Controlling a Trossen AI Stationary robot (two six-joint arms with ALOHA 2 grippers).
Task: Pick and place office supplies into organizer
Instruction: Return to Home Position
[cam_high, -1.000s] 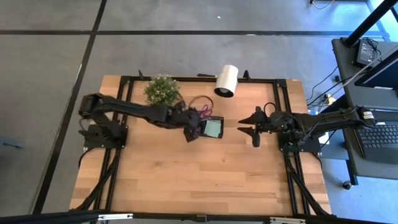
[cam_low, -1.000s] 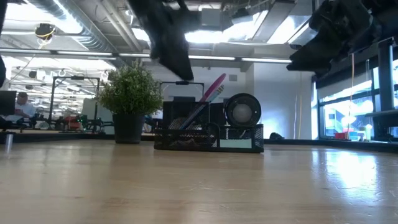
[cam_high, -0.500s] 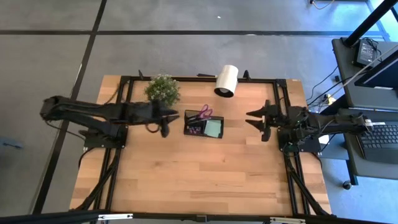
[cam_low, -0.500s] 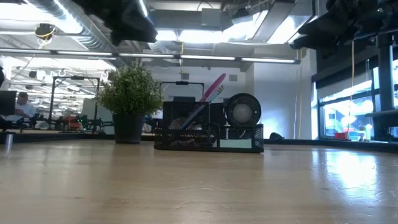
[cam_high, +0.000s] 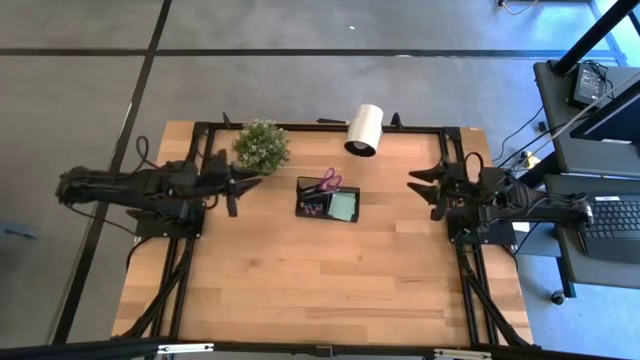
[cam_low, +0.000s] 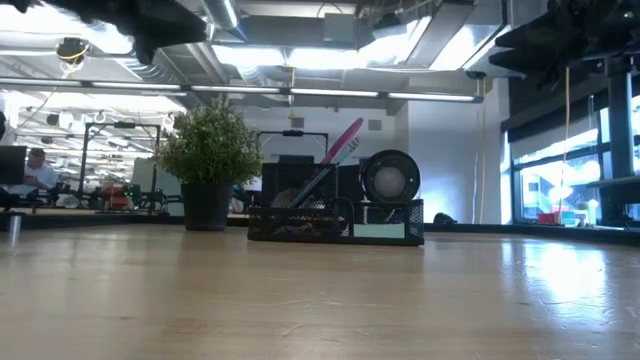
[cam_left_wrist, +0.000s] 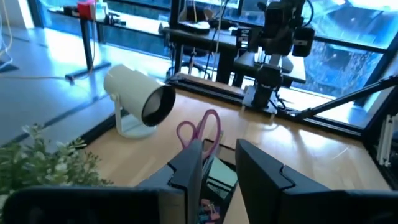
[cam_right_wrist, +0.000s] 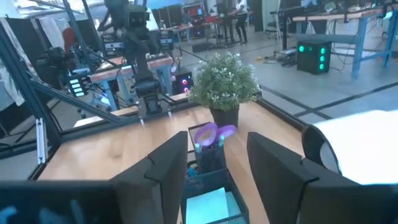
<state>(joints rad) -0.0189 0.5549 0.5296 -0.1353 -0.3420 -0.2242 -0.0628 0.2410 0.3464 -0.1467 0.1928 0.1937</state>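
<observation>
The black organizer (cam_high: 328, 201) stands at the middle of the table, toward its far side. In its compartments are the purple-handled scissors (cam_high: 326, 183), standing with handles up (cam_low: 341, 146), and the light green sticky-note pad (cam_high: 343, 206). My left gripper (cam_high: 240, 186) hovers open left of the organizer, beside the plant, holding nothing. In the left wrist view its fingers (cam_left_wrist: 221, 165) point at the scissors (cam_left_wrist: 199, 128). My right gripper (cam_high: 424, 183) hovers open right of the organizer, also holding nothing. Its wrist view (cam_right_wrist: 217, 163) shows the scissors (cam_right_wrist: 211, 134) and the pad (cam_right_wrist: 208, 205). The other small items are too small to make out.
A green potted plant (cam_high: 261, 145) stands at the far left of the organizer. A white cylindrical lamp sits on a stand near the far edge. Bare wood (cam_high: 320, 280) spans the near half of the table. A black frame rail (cam_high: 320, 126) edges the far side.
My left gripper has drawn back from over the organizer toward the table's left edge and risen to the top of the low view. My right gripper has pulled back toward the right edge. The organizer and its contents have stayed put.
</observation>
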